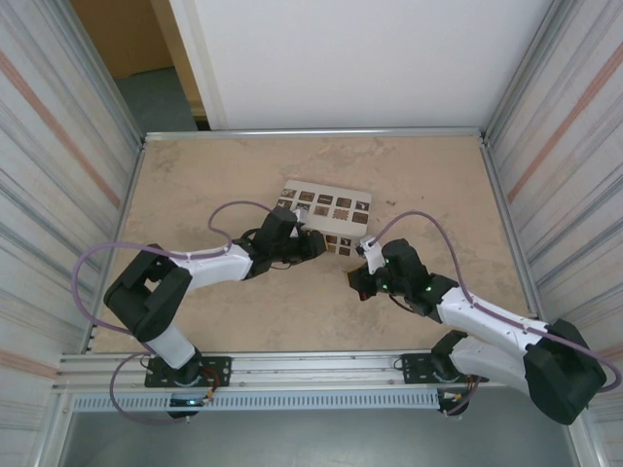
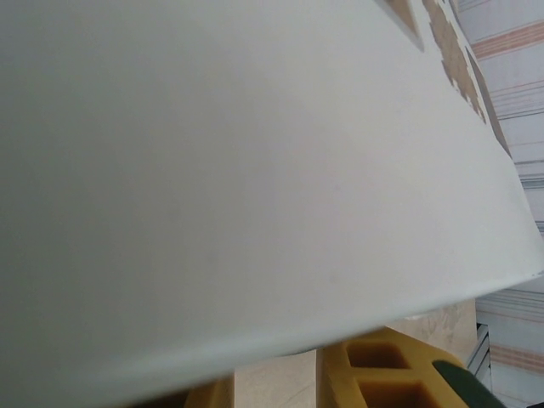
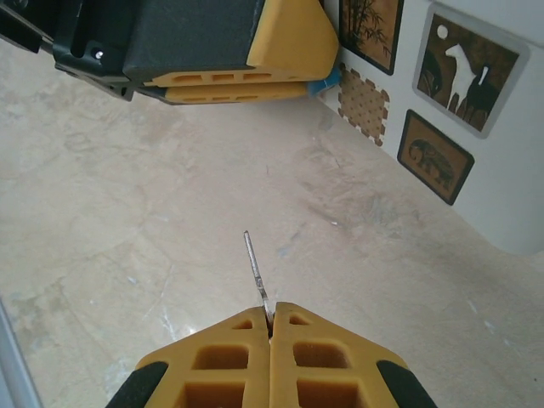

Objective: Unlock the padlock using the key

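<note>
While right gripper (image 3: 270, 316) pinches key (image 3: 255, 268), left gripper (image 1: 311, 239) extended to card (image 3: 510, 208) edge, grip unclear

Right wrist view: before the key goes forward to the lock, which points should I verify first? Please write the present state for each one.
1. Grip on the thin metal key: ok; the right gripper has its yellow fingers shut on it.
2. Key direction: ok; the blade points roughly toward the left gripper.
3. Sight of the padlock keyhole: cannot tell; a small blue piece shows at the left gripper's tips.
4. What the left gripper holds: cannot tell.
5. Path ahead of the key: ok; bare beige marbled table.
6. Clearance from the white card with brown pictures: ok; it is apart from the key, off to the side.
</note>
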